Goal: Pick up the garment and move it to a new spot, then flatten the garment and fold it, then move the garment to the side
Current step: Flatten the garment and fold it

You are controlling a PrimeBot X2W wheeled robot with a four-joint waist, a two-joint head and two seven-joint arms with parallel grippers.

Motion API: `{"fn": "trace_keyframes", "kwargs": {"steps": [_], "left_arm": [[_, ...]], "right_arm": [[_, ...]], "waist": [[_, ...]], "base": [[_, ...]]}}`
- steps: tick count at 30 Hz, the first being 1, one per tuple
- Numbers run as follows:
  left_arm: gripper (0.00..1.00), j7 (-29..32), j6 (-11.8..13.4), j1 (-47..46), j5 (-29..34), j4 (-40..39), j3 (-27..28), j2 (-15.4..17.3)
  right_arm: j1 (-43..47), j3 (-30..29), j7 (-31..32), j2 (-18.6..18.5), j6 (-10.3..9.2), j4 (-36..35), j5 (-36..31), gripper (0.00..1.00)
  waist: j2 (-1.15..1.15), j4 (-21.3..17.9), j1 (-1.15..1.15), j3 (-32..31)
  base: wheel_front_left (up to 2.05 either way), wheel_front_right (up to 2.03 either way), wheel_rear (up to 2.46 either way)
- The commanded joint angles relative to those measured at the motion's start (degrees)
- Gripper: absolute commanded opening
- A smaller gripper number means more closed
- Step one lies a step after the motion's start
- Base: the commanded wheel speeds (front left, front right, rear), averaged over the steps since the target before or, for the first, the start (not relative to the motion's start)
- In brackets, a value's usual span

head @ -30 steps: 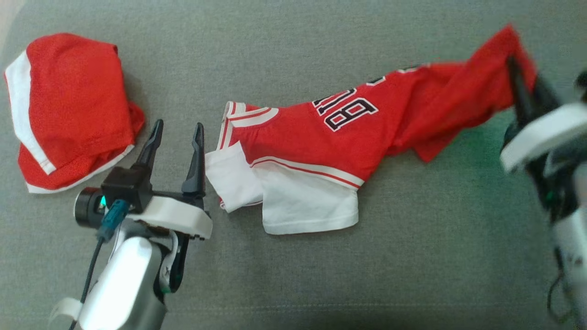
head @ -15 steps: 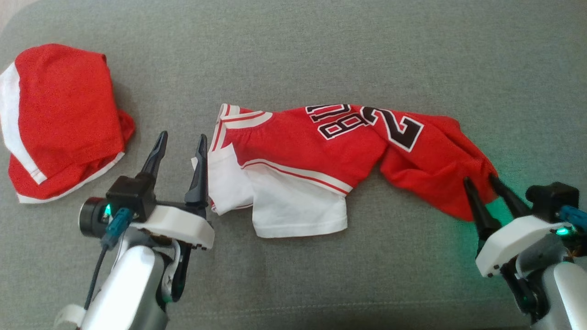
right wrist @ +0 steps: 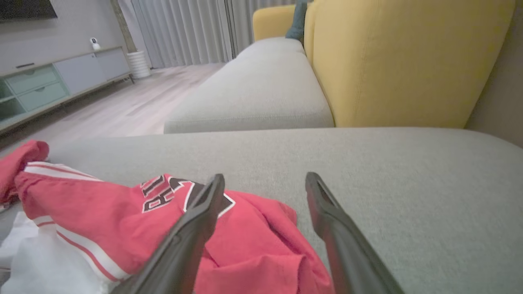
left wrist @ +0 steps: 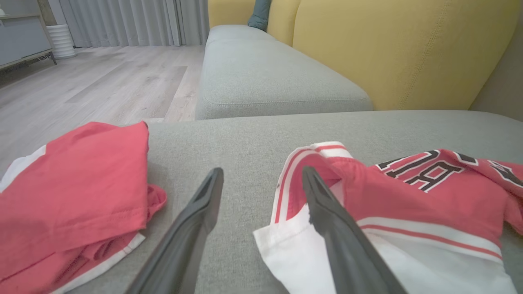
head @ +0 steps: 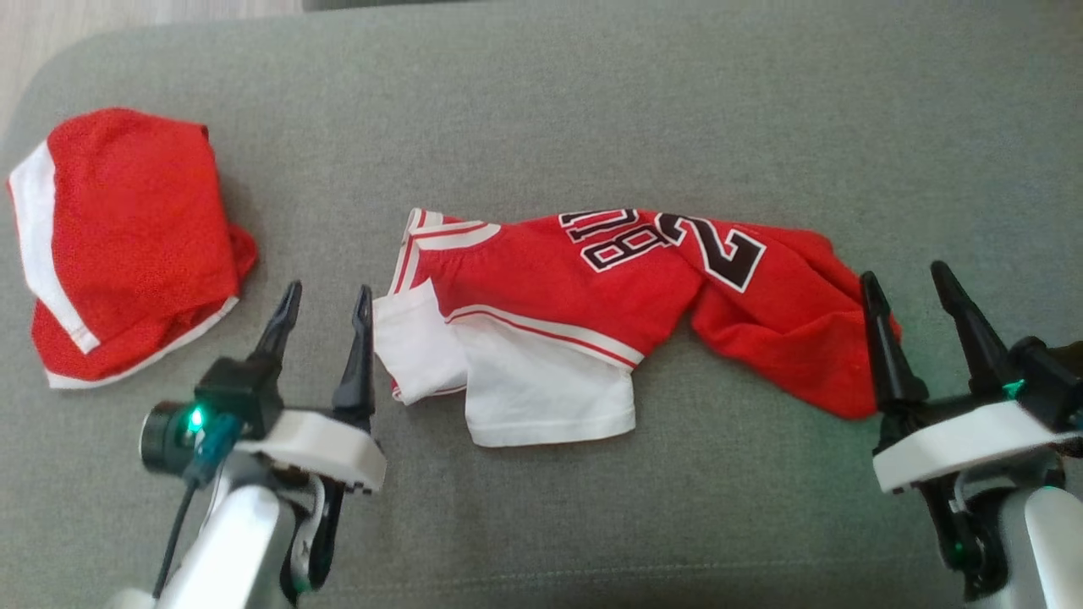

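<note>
Red mesh jersey with white trim and black lettering (head: 592, 279): lying slack on the grey fabric sofa seat (head: 592, 101), gripped by neither hand. Left hand (head: 328, 292) spread wide, holding nothing, right finger just beside the white sleeve end. Right hand (head: 904, 275) likewise spread wide and empty, left finger crossing the bunched red hem end; touching or just above, hard to tell. Long axis running straight across from one hand to the other, one end per hand, neither arm clearly nearer. Outward of the left hand, well apart from the jersey: a second red garment with white edging (head: 127, 245), loosely folded. Probably next: flattening, starting at the twisted hem by the right hand.
</note>
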Motion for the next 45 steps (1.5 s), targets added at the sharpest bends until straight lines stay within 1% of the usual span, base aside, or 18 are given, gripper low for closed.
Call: {"fn": "trace_keyframes", "kwargs": {"steps": [1,6,12,20,24,28,31,34,39,40,45], "left_arm": [[1.0,-0.4,0.5,-0.6,-0.5,-1.9,2.5,1.4],[1.0,0.1,0.9,0.8,-0.7,-2.7,2.4,2.0],[1.0,0.6,1.3,1.6,-0.8,-3.7,2.2,2.3],[1.0,0.8,1.6,1.7,-0.8,-4.4,1.6,2.5],[1.0,0.8,1.6,1.3,-0.7,-4.6,1.2,2.4],[1.0,0.8,1.6,0.4,-0.5,-4.9,0.7,2.1],[1.0,0.7,1.3,-0.9,-0.3,-4.9,0.3,1.8],[1.0,0.5,1.1,-2.3,-0.1,-4.9,-0.1,1.4],[1.0,0.1,0.3,-4.5,0.1,-4.2,-0.6,0.5],[1.0,0.1,0.3,-4.5,0.1,-4.2,-0.6,0.5],[1.0,-0.3,-0.2,-5.8,0.3,-3.1,-0.9,-0.2]], "right_arm": [[-1.5,1.6,-0.7,-0.2,-0.05,-2.8,-0.4,1.0],[-1.1,1.9,-0.4,0.4,-0.05,-4.0,-0.2,1.0],[-0.4,1.9,-0.1,1.2,-0.05,-3.6,0.1,1.0],[-0.3,1.5,0.4,1.2,-0.05,-3.0,0.3,1.0],[-0.5,0.9,1.9,0.6,-0.05,-1.5,1.2,1.0],[-1.7,0.4,4.2,-1.8,-0.05,1.4,2.6,1.0],[-3.8,-0.1,5.9,-4.6,-0.05,3.8,3.7,1.0],[-6.9,0.7,7.6,-7.3,-0.05,6.0,5.9,1.0],[-11.3,4.5,13.2,-12.4,-0.05,10.7,9.3,1.0],[-11.3,4.5,13.2,-12.4,-0.05,10.7,9.3,1.0],[-13.4,9.5,19.2,-16.2,-0.05,13.7,13.0,1.0]], "waist": [[0.0,-0.3,0.0,-1.0],[0.0,-0.1,0.0,-2.4],[0.0,0.3,0.0,-2.7],[0.0,0.9,0.0,-2.9],[0.0,1.1,0.0,-2.5],[0.0,1.5,0.0,-1.2],[0.0,2.0,0.0,0.3],[0.0,2.4,0.0,2.1],[0.0,3.2,0.0,4.7],[0.0,3.2,0.0,4.7],[0.0,3.8,0.0,5.7]], "base": [[0.0,0.0,0.0],[0.0,0.0,0.0],[0.0,0.0,0.0],[0.0,0.0,0.0],[0.0,0.0,0.0],[0.0,0.0,0.0],[0.0,0.0,0.0],[0.0,0.0,0.0],[0.0,0.0,0.0],[0.0,0.0,0.0],[0.0,0.0,0.0]]}}
